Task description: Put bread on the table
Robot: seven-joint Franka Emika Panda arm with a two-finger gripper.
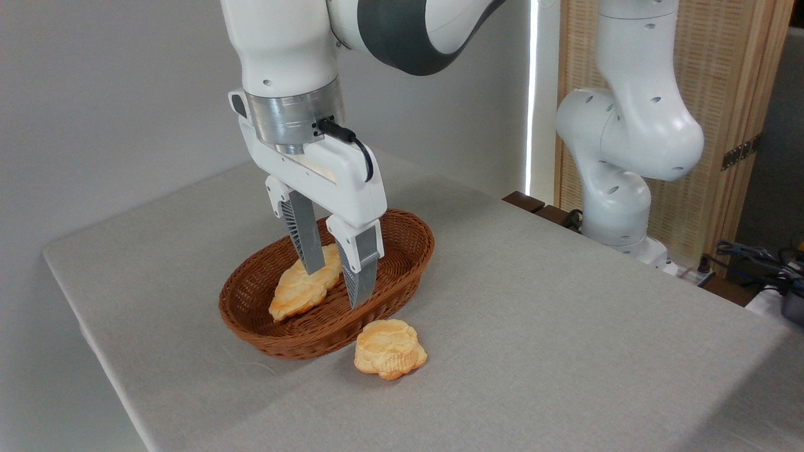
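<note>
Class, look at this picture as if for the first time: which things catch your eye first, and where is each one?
First comes the white robot arm's end effector, hovering above the brown wicker basket at the centre, its fingers apart well above the long golden bread lying inside. Next is the small round bun on the grey table, just in front of the basket.

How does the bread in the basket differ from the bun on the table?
The bread is elongated and leaf-shaped; the bun is round and lumpy. The bread lies inside the wicker basket, leaning on its inner wall, while the bun rests flat on the table. The open gripper hovers above the bread; nothing touches the bun. Both have a golden-orange crust with paler seams.
</note>
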